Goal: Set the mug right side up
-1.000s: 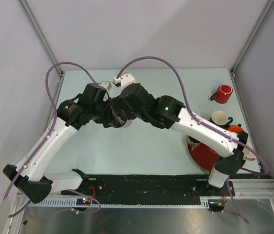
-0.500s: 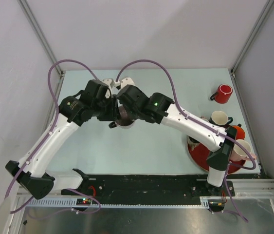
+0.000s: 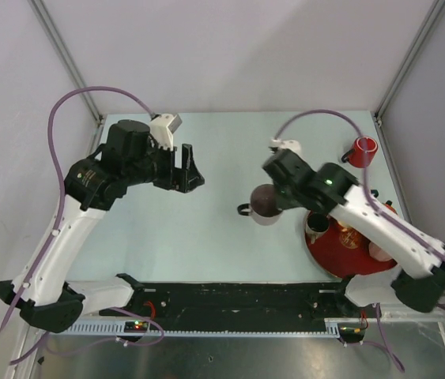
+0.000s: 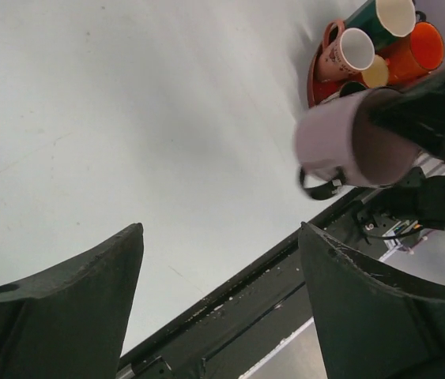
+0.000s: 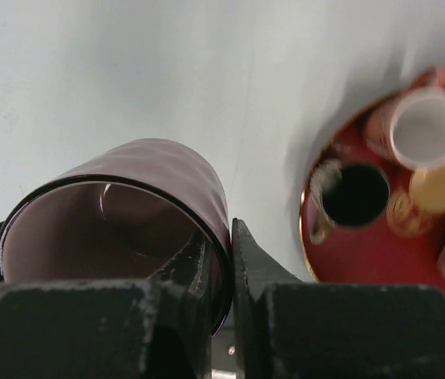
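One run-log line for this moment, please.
right gripper: shut on purple mug wall | left gripper: open, empty, apart from purple mug | purple mug: beside red tray

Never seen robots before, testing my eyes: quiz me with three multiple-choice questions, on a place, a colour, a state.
1. The red mug stands: A) at the far right of the table B) at its near left C) in a gripper
2. The mug in the right gripper is: A) green B) purple C) yellow
3. The left gripper is: A) shut on a mug B) open, empty C) shut, empty
1A, alone near the far right edge; 2B, its wall looks purple; 3B, jaws wide apart, nothing between.
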Motion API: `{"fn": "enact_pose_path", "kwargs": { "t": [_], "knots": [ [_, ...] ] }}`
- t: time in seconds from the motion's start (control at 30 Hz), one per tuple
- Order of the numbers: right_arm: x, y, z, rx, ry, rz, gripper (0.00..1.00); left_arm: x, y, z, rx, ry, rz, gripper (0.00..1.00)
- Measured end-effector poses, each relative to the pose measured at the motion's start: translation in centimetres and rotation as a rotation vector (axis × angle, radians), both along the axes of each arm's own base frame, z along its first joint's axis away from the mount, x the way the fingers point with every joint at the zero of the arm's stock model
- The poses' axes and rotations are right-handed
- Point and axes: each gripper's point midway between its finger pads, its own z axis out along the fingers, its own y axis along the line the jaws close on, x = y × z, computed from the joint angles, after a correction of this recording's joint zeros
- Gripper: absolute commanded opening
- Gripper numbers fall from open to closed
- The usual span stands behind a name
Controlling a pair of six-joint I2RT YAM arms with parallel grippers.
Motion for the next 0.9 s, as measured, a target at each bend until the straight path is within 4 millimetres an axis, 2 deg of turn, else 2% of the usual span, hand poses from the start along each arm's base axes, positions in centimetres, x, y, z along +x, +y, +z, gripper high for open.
{"fn": "enact_pose_path", "kwargs": {
  "t": [0.1, 0.27, 0.37, 0.43, 0.5, 0.6, 0.67, 0.83, 0.9],
  "knots": [
    [-2.5, -3.9, -0.8, 0.087, 0.046, -0.129, 0.00, 0.3, 0.7, 0.2, 0.009, -0.024, 0.004, 0.84],
    [-6.9, -12.1, -4.8, 0.112, 0.118, -0.386, 0.00, 1.6, 2.4, -0.2, 0.019, -0.055, 0.057, 0.85],
    [-8.6, -14.6, -7.0, 0.084, 0.142, -0.420, 0.00, 1.8, 3.3, -1.3, 0.040, -0.055, 0.077, 0.85],
    [-9.1, -15.2, -8.0, 0.118, 0.176, -0.407, 0.00, 1.9, 3.6, -1.7, 0.052, -0.064, 0.076, 0.85],
    [-8.7, -15.5, -8.1, 0.191, 0.181, -0.415, 0.00, 1.9, 3.7, -1.7, 0.056, -0.087, 0.069, 0.85],
    [-6.8, -15.3, -6.4, 0.345, 0.119, -0.387, 0.00, 1.7, 3.9, -1.2, 0.056, -0.132, 0.057, 0.85],
    [-5.5, -15.0, -4.9, 0.388, 0.051, -0.292, 0.00, 1.4, 4.0, -0.7, 0.058, -0.165, 0.050, 0.85],
    [-4.9, -14.1, -0.8, 0.268, -0.066, 0.095, 0.00, 0.7, 4.0, 0.1, 0.056, -0.223, 0.025, 0.85],
    [-5.3, -14.5, -0.5, 0.187, -0.060, 0.204, 0.00, 0.7, 3.9, 0.3, 0.054, -0.239, 0.018, 0.85]
  ]
}}
